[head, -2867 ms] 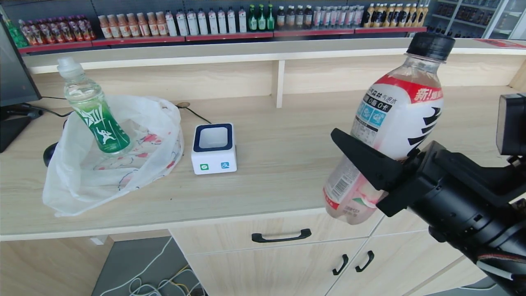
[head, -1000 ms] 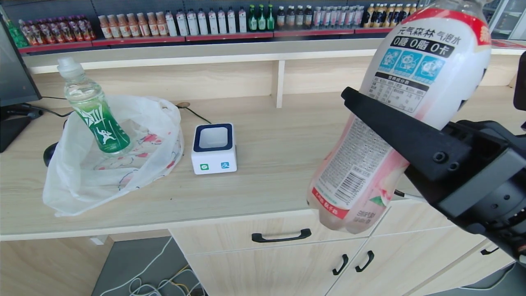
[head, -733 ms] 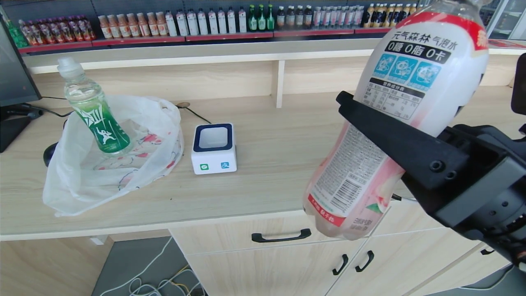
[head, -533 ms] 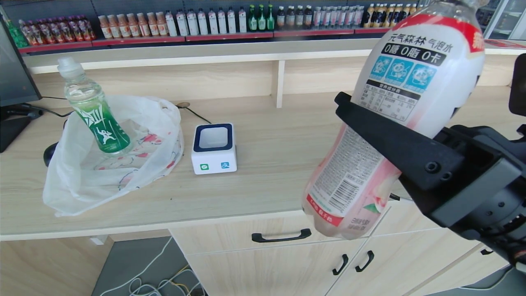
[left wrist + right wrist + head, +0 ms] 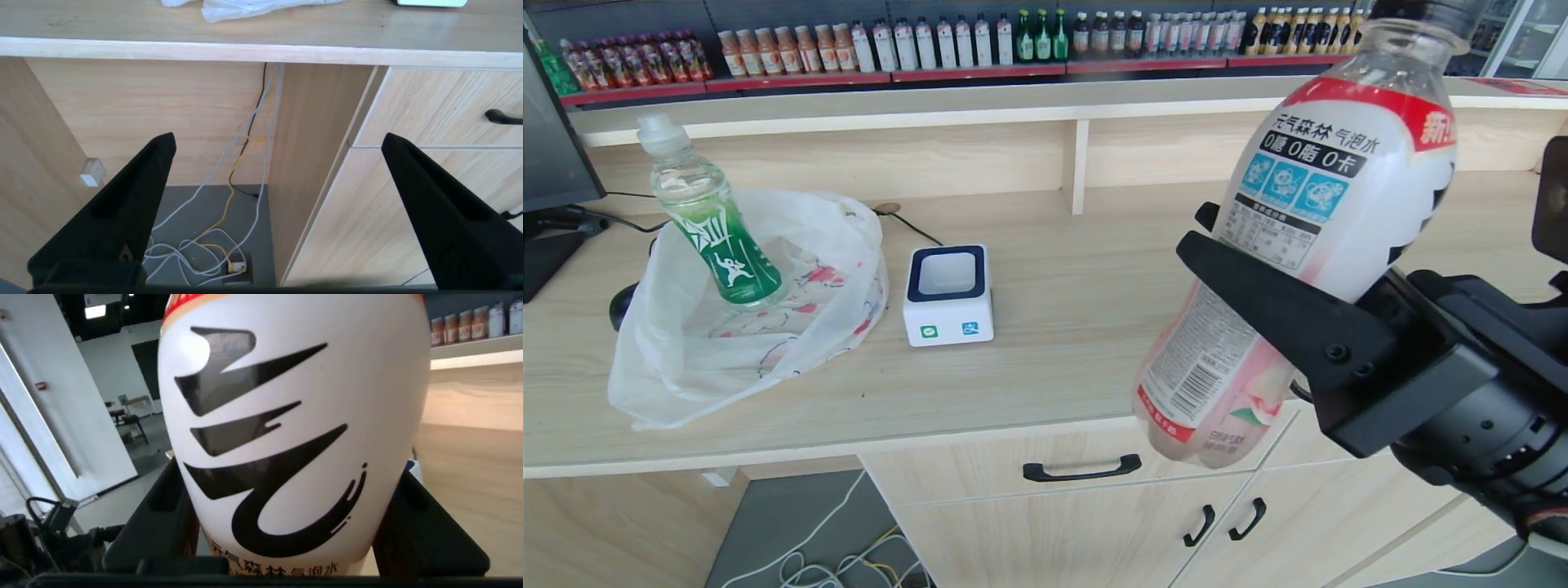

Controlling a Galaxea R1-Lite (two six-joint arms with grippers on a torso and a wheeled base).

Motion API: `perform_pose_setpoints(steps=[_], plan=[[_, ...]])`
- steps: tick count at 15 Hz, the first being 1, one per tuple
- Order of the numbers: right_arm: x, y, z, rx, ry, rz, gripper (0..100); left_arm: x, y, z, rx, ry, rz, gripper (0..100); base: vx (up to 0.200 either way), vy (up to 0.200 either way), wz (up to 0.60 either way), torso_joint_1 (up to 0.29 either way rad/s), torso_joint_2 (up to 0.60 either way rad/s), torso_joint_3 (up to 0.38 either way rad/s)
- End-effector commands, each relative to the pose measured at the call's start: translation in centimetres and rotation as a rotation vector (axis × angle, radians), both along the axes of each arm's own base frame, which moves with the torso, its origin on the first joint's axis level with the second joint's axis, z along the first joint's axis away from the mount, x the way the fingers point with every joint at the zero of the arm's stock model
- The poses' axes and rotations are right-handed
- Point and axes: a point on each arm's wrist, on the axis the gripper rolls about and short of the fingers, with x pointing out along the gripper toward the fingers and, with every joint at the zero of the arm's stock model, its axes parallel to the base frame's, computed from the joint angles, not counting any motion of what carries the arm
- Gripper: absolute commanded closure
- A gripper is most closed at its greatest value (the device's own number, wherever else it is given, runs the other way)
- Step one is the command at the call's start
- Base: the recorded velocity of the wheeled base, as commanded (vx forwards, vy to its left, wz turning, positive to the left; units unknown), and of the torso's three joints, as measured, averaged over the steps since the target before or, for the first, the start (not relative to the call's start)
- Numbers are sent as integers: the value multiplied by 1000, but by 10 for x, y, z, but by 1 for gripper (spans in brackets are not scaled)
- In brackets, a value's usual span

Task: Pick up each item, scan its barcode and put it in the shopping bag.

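My right gripper (image 5: 1307,294) is shut on a white and pink drink bottle (image 5: 1298,245), held tilted in the air at the right, above the counter's front edge, barcode facing my head camera. The same bottle (image 5: 294,433) sits between the fingers in the right wrist view. A white scanner box (image 5: 948,296) with a dark-rimmed window stands mid-counter. Left of it lies a white plastic shopping bag (image 5: 694,351) with a green-labelled bottle (image 5: 709,214) leaning inside. My left gripper (image 5: 274,204) is open, below counter height, facing the cabinet front.
A monitor (image 5: 551,155) stands at the far left with cables behind the bag. A raised wooden ledge (image 5: 980,106) runs along the counter's back. Drawers with black handles (image 5: 1082,470) sit under the counter (image 5: 1078,310), and loose cables (image 5: 212,245) lie on the floor.
The right gripper lifted the bottle up close to the camera and turned it, then lowered it slightly and shifted it left. The bag, green bottle and scanner stayed put.
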Motion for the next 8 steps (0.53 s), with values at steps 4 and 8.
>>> perform_pose_setpoints(steps=[4,8], plan=[[0,-5,-24,-100,40,-195,100,0,0,0,0,0,0,0,0,0,0,0,0,0],[9,-3,-30,-175,66,-433,100,0,0,0,0,0,0,0,0,0,0,0,0,0]])
